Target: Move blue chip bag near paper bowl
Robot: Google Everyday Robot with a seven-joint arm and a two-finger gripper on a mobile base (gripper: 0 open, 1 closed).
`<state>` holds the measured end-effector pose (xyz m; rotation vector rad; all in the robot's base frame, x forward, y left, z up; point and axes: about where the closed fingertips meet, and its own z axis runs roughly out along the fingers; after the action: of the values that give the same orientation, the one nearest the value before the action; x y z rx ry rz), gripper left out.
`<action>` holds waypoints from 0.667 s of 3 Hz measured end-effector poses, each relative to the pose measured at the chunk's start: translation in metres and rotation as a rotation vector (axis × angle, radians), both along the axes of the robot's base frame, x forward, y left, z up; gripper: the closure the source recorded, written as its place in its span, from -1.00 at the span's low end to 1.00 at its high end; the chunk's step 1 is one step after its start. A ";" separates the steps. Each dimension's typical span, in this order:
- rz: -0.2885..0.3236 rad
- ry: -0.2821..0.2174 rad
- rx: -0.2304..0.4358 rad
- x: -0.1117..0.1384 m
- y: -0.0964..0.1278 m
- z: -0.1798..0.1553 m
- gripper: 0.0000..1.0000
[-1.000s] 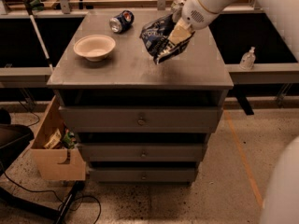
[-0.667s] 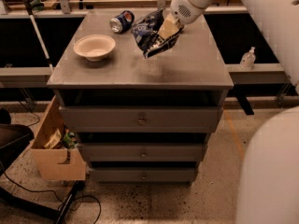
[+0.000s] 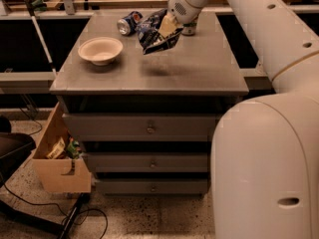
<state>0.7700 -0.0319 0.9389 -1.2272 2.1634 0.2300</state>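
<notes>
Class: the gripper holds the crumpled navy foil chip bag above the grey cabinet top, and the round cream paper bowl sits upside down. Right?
No: the camera view shows the cream paper bowl upright. The gripper does hold the navy foil chip bag above the cabinet top.

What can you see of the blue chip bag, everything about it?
The crumpled dark navy foil chip bag with white lettering hangs above the grey tabletop, its shadow below. Only the robot's white hand touches it, shut on its upper right edge. It is right of the round cream paper bowl, apart from it, near a tipped blue soda can.
</notes>
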 end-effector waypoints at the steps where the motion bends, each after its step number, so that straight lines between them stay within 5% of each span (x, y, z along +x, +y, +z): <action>1: -0.030 0.027 0.015 0.013 0.014 -0.014 0.65; 2: -0.048 0.061 0.023 0.019 0.036 -0.032 0.15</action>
<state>0.7895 0.0045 0.9065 -1.1680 2.2338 0.2745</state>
